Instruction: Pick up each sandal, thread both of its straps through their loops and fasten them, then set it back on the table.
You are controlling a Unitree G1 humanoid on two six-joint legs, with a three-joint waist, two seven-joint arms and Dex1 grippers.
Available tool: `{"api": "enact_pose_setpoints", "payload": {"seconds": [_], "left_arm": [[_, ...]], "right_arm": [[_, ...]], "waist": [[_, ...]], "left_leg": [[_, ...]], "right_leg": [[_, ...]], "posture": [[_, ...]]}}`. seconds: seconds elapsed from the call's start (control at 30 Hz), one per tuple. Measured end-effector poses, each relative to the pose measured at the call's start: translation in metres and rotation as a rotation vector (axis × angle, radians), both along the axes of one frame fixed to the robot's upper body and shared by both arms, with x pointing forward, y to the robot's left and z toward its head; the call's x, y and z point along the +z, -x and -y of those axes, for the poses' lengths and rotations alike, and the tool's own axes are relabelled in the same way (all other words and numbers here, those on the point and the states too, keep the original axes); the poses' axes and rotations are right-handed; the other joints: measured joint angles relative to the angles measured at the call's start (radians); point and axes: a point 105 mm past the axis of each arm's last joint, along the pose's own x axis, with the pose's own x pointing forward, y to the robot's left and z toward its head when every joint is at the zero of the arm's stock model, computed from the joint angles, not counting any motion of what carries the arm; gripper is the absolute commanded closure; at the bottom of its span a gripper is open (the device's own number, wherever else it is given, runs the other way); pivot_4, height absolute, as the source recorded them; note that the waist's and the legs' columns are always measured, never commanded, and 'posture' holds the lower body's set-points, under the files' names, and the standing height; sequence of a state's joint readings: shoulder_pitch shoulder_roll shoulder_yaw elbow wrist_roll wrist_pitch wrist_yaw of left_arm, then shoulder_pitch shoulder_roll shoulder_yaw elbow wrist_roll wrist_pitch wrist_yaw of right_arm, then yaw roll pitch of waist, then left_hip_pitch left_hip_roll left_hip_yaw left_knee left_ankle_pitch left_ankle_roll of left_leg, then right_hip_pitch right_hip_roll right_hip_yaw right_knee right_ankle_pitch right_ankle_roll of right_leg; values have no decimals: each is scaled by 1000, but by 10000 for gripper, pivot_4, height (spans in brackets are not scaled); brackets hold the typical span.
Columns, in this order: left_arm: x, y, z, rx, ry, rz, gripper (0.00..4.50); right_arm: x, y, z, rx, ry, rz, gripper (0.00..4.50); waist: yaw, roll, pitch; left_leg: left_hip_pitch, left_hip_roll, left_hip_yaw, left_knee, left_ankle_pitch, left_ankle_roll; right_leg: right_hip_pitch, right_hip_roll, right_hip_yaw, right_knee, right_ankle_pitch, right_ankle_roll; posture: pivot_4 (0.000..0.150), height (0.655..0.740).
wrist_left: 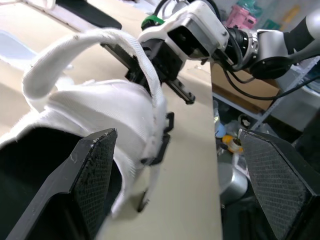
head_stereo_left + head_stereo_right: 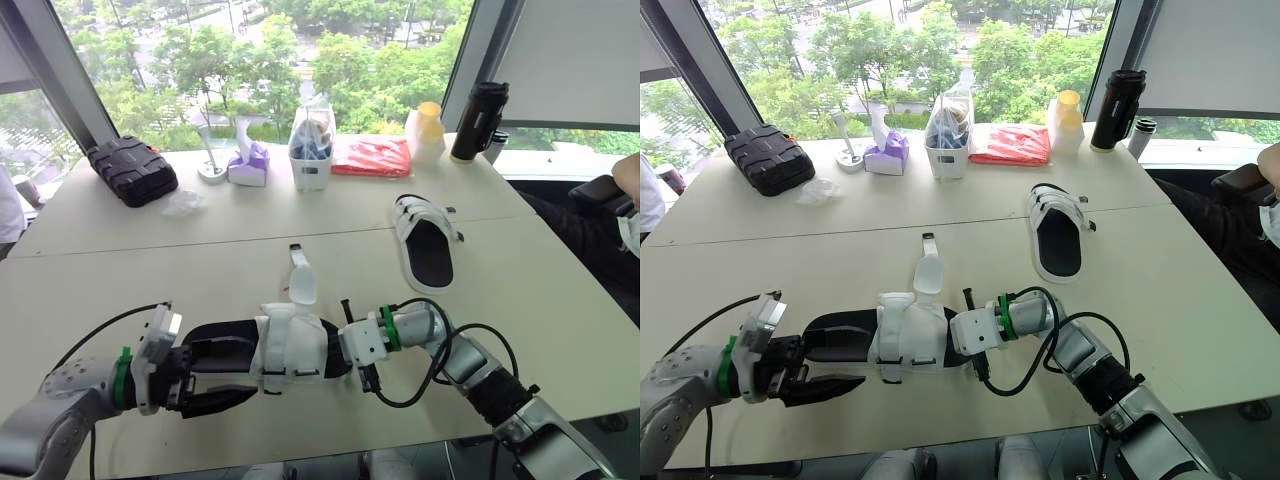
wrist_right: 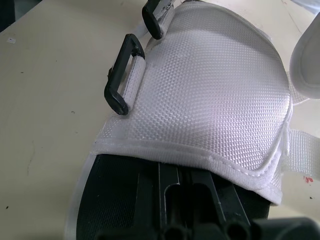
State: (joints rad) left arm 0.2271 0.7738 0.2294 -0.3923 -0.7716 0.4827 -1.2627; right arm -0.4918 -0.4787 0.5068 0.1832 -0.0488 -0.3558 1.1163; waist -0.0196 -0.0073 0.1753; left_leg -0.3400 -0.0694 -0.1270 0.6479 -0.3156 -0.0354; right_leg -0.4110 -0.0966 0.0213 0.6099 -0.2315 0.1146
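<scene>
Holding the near sandal at the desk's near edge, the right gripper presses shut on its toe while the left gripper gapes wide about its heel, one strap loose and unthreaded, the far-right sandal apparently already fastened.

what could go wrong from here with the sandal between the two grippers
1. The left gripper is open, so the near sandal is not clamped at that end and may twist or slide once a strap is pulled.
2. The loose strap lies stretched out on the table, away from the black loops. Those look narrow, so the strap tip could miss or snag.
</scene>
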Motion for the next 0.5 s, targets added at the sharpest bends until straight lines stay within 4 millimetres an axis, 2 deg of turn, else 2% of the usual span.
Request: {"api": "enact_pose_setpoints", "payload": {"seconds": [0.17, 0.33, 0.5], "left_arm": [[-19, 16, -4, -22, -52, -33, 4725], [-39, 18, 0, -22, -64, -45, 4725], [-49, 11, 4, -20, -59, -40, 4725]], "right_arm": [[0, -1, 1, -2, 2, 0, 45000], [0, -1, 0, 1, 1, 0, 45000], [0, -1, 0, 0, 2, 1, 45000]], "waist": [[4, 0, 0], [3, -1, 0], [4, -1, 0]], "left_leg": [[0, 0, 0, 0, 0, 0], [0, 1, 0, 0, 0, 0], [0, 1, 0, 0, 0, 0]], "right_leg": [[0, 0, 0, 0, -2, 1], [0, 0, 0, 0, -2, 1], [0, 0, -1, 0, -1, 1]], "posture": [[1500, 7400], [1500, 7400], [1500, 7400]]}}
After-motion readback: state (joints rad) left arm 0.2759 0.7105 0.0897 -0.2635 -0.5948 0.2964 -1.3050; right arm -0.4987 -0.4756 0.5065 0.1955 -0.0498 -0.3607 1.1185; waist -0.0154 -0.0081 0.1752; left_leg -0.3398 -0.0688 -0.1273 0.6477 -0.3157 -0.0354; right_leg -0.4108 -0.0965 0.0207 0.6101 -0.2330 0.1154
